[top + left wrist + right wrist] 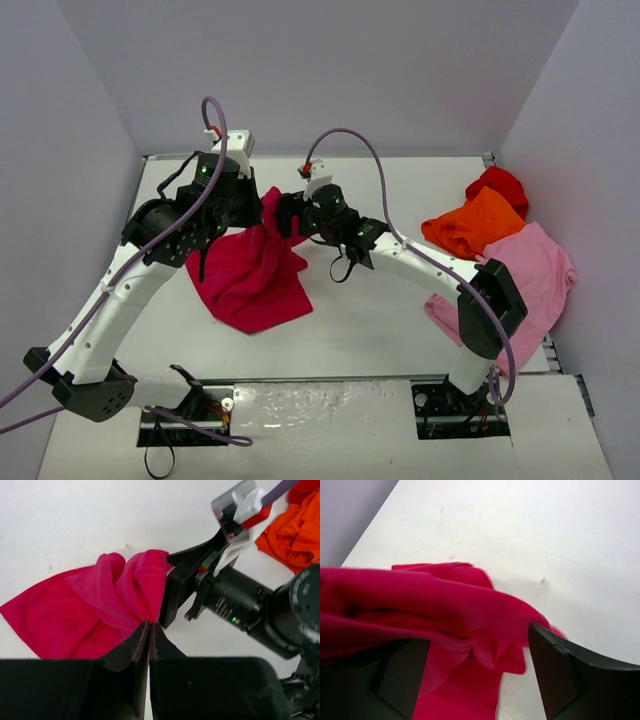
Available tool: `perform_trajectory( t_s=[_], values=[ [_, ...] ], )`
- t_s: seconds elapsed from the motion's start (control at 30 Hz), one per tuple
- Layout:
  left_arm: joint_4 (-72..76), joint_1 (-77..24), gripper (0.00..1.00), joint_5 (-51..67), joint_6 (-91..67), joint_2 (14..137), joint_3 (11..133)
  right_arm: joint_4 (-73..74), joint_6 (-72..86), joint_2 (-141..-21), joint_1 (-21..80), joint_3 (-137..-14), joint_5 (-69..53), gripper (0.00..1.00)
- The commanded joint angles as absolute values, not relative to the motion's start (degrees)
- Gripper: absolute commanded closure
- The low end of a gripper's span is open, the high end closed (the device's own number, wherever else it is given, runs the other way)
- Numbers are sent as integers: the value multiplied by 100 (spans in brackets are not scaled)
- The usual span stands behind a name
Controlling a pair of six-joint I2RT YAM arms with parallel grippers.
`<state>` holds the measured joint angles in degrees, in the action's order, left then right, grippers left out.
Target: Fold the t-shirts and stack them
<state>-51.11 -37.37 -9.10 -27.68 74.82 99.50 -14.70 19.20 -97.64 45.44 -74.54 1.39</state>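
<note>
The left fingers [125,655] are pinched tight on a bunched fold of the raspberry-red t-shirt [250,275], whose rest trails below them onto the tabletop [380,330]. The right fingers [555,675] stand spread wide, with that same bunch lying loosely between them.

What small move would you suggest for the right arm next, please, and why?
Probably close the right gripper. Its jaws stand open with a bunched fold of the raspberry-red t-shirt between them, while the left gripper is shut on the same shirt close by. Both arms would then likely hold it for spreading.
</note>
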Motion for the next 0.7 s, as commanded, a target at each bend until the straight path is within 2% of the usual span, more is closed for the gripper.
perform_trajectory(
  t_s=[0.0, 0.07, 0.13, 0.2, 0.3, 0.4, 0.57, 0.67],
  values=[
    [-4948, -3744, 100, -1108, -2856, 7251, 10143, -1819, 1864, -9361, 4263, -7761, -88, 36],
    [-4957, -3744, 100, -1142, -2848, 7286, 10151, -1784, 1907, -9387, 4254, -7787, -184, 56],
    [-4961, -3744, 100, -1138, -2839, 7311, 10140, -1726, 1936, -9398, 4254, -7778, -190, 67],
    [-4927, -3744, 100, -1109, -2841, 7302, 10123, -1687, 1949, -9417, 4250, -7778, -192, 64],
    [-4896, -3744, 100, -1116, -2854, 7286, 10110, -1676, 1934, -9451, 4219, -7784, -385, 51],
    [-4909, -3735, 100, -1150, -2839, 7281, 10116, -1707, 1970, -9471, 4214, -7810, -590, 49],
    [-4882, -3744, 100, -1143, -2859, 7262, 10075, -1920, 1989, -9551, 4208, -7752, -729, 52],
    [-4870, -3744, 100, -1143, -2882, 7201, 10038, -1993, 1926, -9665, 4177, -7795, -834, 49]
  ],
)
